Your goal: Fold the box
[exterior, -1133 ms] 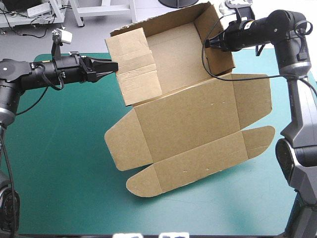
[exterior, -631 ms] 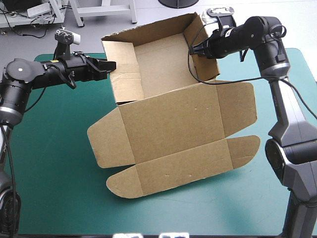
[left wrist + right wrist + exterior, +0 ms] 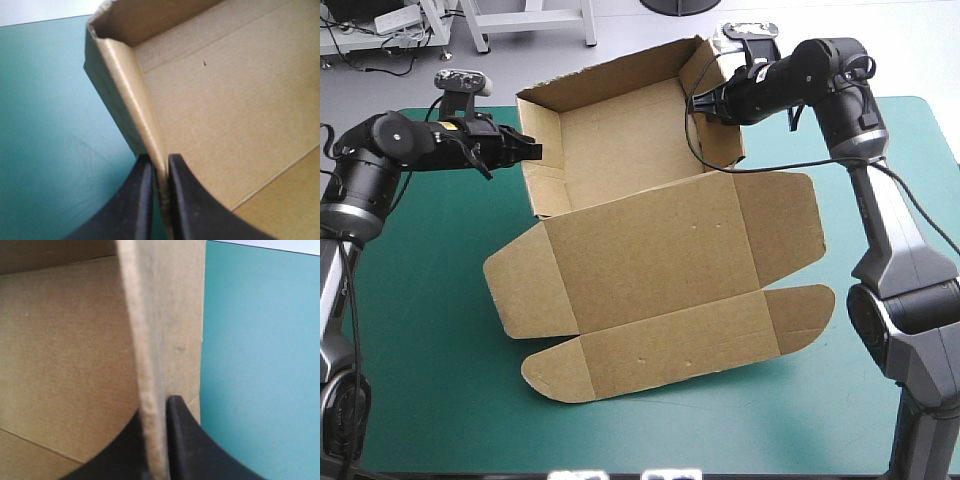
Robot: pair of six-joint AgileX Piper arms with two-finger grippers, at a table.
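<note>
Box (image 3: 640,200) is pinched at both ends. The left hand (image 3: 530,152) has its black fingers all but closed on the tray's left end wall (image 3: 125,85), and the board's edge shows as a thin strip between them. The right hand (image 3: 700,100) is likewise nearly closed on the right end wall (image 3: 150,365), one finger inside the tray and one outside.

Between the two hands runs the tray (image 3: 620,130), open with its walls raised. Its long axis goes from one hand to the other, with the right end a little farther back. It is held up in the air over the far edge of the bench (image 3: 420,320) with its teal-green cover. The lid (image 3: 650,260) spreads flat from the tray's near wall toward the robot, its flaps unfolded.

Neither arm is nearer, since each holds its own end. The lid lies on the near side of both, which I judge is the relation the coming move turns on. No brand, label or writing can be read on the board.
</note>
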